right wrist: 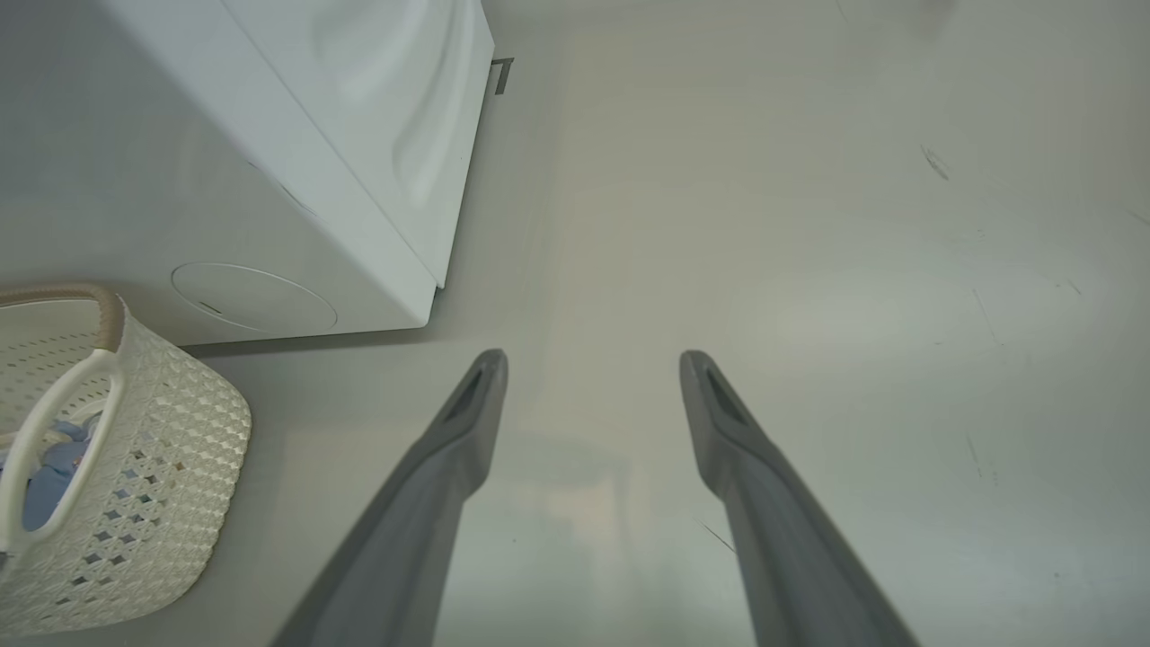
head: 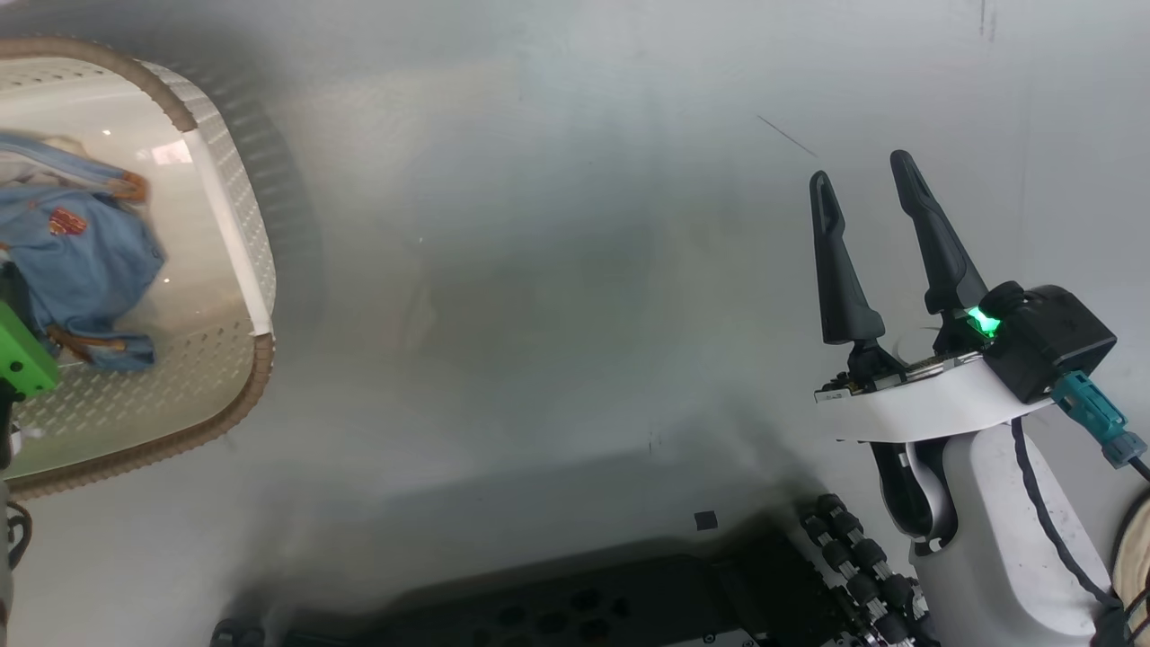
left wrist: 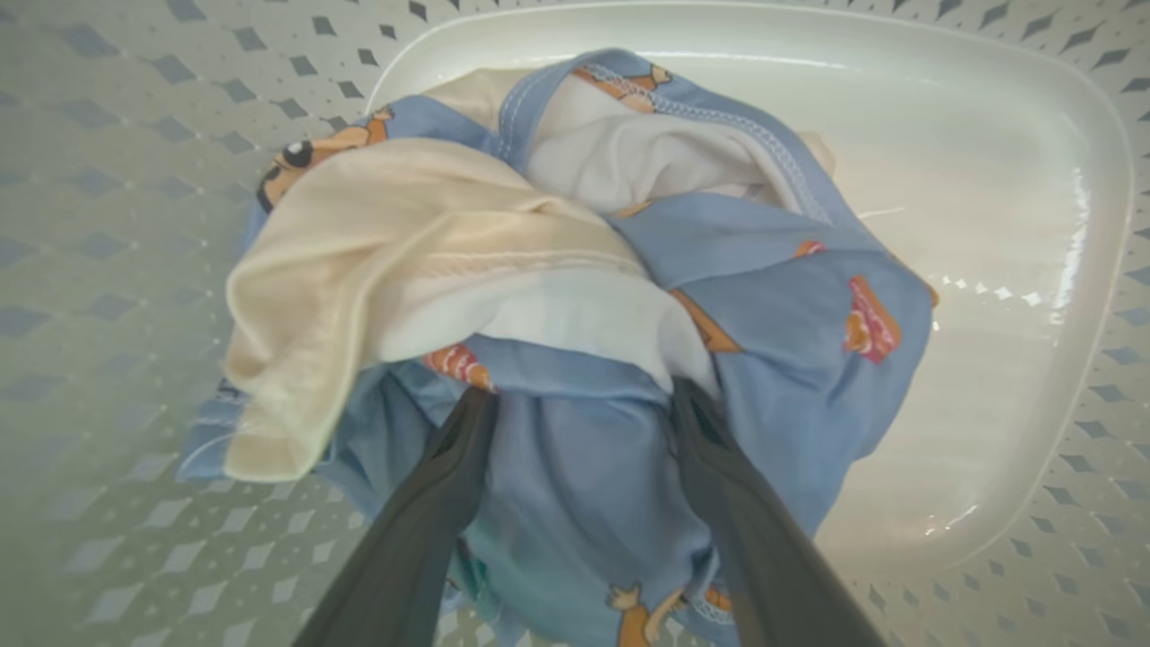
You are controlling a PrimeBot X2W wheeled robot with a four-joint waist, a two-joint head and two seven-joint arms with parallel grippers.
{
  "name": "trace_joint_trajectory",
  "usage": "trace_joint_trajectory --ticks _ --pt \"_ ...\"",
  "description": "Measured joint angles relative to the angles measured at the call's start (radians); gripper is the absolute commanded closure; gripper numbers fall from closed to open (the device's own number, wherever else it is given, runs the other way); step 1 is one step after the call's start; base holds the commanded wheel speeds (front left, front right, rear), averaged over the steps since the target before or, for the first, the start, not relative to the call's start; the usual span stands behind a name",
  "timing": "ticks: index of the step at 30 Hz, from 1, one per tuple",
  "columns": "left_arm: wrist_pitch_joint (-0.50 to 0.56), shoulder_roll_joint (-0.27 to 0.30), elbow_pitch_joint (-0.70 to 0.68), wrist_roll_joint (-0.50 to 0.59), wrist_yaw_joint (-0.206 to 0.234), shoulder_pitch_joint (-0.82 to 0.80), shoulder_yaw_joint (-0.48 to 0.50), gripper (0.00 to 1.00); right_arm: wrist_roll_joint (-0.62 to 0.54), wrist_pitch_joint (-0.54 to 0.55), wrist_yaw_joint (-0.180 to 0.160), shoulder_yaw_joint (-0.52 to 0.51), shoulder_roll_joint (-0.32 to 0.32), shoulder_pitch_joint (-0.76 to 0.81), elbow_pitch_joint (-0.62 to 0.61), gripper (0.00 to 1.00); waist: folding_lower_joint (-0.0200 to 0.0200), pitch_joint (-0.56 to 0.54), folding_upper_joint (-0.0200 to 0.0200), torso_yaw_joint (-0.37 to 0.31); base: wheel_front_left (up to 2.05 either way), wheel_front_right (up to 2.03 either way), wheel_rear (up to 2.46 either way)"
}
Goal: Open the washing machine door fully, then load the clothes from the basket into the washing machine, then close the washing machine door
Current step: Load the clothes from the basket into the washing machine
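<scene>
loading step, at its start. the clothes (left wrist: 557, 270) lie in the basket (left wrist: 988, 180), and none are in the washing machine (right wrist: 269, 180) as far as i can see. whether the washing machine door stands fully open, i cannot tell. remaining: grasp, lift, carry, load, close the door.

the left gripper (left wrist: 582, 395) is spread wide. its dark fingers press into the bundle on either side of a blue fold, not clamped. the right gripper (head: 862, 171) is likewise spread and holds nothing, above the grey floor (head: 539, 270), well apart from the basket.

materials: the bundle is soft, crumpled light blue cloth with orange prints, cream lining and stitched hems. the basket is rigid cream plastic with a glossy bottom, diamond-perforated walls and a brown woven-look rim. the machine is a smooth white box.
</scene>
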Motion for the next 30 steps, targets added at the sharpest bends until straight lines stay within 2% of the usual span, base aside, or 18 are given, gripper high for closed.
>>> trace_joint_trajectory --ticks 8,9,10,11,17,30 --pt "0.030 -0.012 0.060 -0.032 -0.034 -0.046 0.009 0.00 0.015 0.000 0.000 0.011 0.000 -0.024 -0.002 0.00 0.0000 0.030 0.0000 -0.021 0.00 0.00 0.00" --pt "0.030 -0.016 0.068 -0.032 -0.037 -0.046 0.008 0.15 0.015 0.000 0.000 0.011 0.000 -0.024 -0.002 0.00 0.0000 0.031 0.0000 -0.023 0.00 0.00 0.00" --pt "0.035 -0.020 0.075 -0.032 -0.042 -0.047 0.007 0.66 0.015 0.000 0.000 0.011 0.000 -0.025 -0.002 0.00 0.0000 0.032 0.0000 -0.024 0.00 0.00 0.00" --pt "0.037 -0.025 0.077 -0.033 -0.043 -0.047 0.007 1.00 0.015 0.000 0.000 0.010 0.000 -0.026 -0.001 0.00 0.0000 0.032 0.0000 -0.024 0.00 0.00 0.00" --pt "-0.005 -0.037 0.078 -0.034 -0.059 -0.048 -0.007 1.00 0.015 0.000 0.000 -0.005 0.000 -0.043 0.005 0.00 0.0000 0.016 0.0000 -0.021 0.00 0.00 0.00" --pt "-0.167 -0.067 0.081 -0.034 -0.069 -0.023 -0.013 1.00 0.015 0.000 0.000 -0.020 0.000 -0.062 0.032 0.00 0.0000 -0.079 0.0000 -0.002 0.00 0.00 0.00"
